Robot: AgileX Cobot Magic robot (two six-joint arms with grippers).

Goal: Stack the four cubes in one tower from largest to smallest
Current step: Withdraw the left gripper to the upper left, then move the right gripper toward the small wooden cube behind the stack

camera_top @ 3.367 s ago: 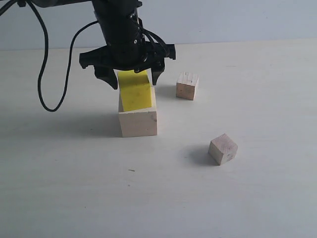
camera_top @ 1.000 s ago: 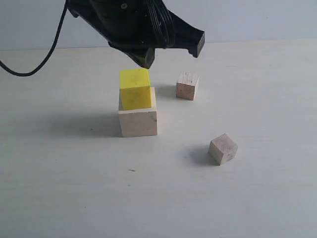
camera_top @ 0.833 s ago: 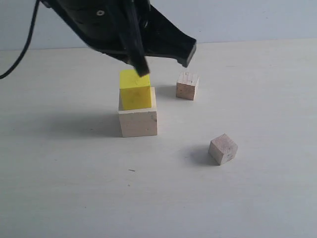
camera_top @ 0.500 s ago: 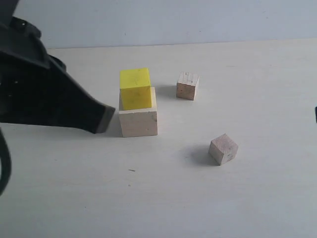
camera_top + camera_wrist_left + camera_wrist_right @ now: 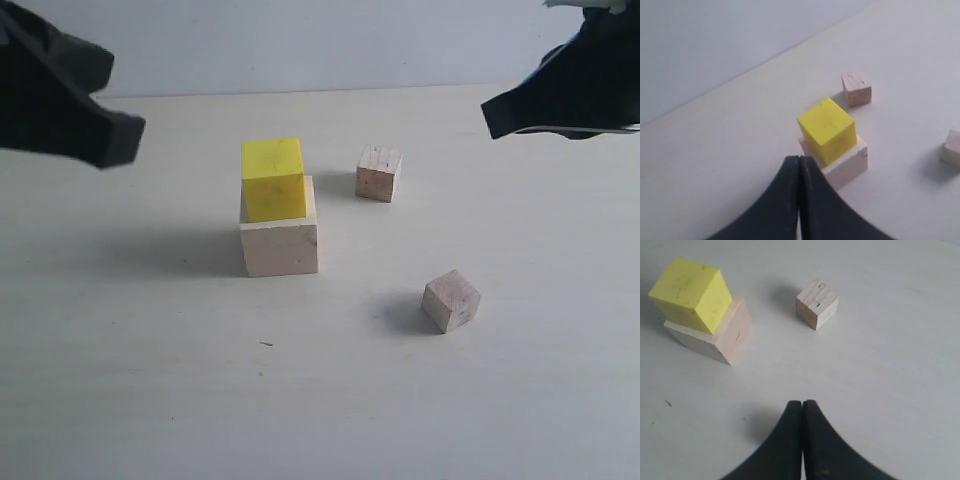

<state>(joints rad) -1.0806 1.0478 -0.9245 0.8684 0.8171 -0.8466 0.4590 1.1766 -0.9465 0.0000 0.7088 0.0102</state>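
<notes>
Yellow cube [image 5: 272, 178] found seated on large pale cube [image 5: 279, 247]. Far small cube [image 5: 378, 172] and near small cube [image 5: 450, 300] found loose on table [image 5: 150, 380], well apart. Left gripper [image 5: 799, 160] and right gripper [image 5: 802, 404] both pressed together, empty, held clear of stack. Step judged in hand: third tier. Next move judged: jaws to be parted, one small cube to be grasped.

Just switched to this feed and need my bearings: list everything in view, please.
large pale cube: one, pale wood, on the table, base of the stack
yellow cube: one, bright yellow, atop the large pale cube
far small cube: one, pinkish wood, on the table right of the stack, apart
near small cube: one, pinkish wood, on the table front right, turned askew
table: one, off-white
wall: one, pale blue-grey, behind the table
left jaws: one pair, black, shut, empty, raised at upper left
right jaws: one pair, black, shut, empty, raised at upper right
</notes>
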